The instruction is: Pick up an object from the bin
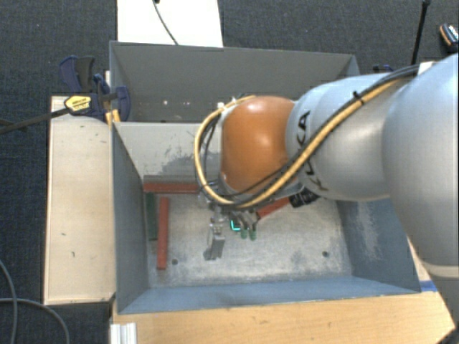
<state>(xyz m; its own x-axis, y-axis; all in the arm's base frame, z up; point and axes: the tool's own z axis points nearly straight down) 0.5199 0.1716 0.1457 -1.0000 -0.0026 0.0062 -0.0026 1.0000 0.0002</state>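
Over open bin floor, the gripper hangs near a red bar.

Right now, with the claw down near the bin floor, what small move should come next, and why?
Probably shift the claw toward the view's left, over the long red bar: the claw hangs above bare grey floor, and that bar lies flat and unobstructed.
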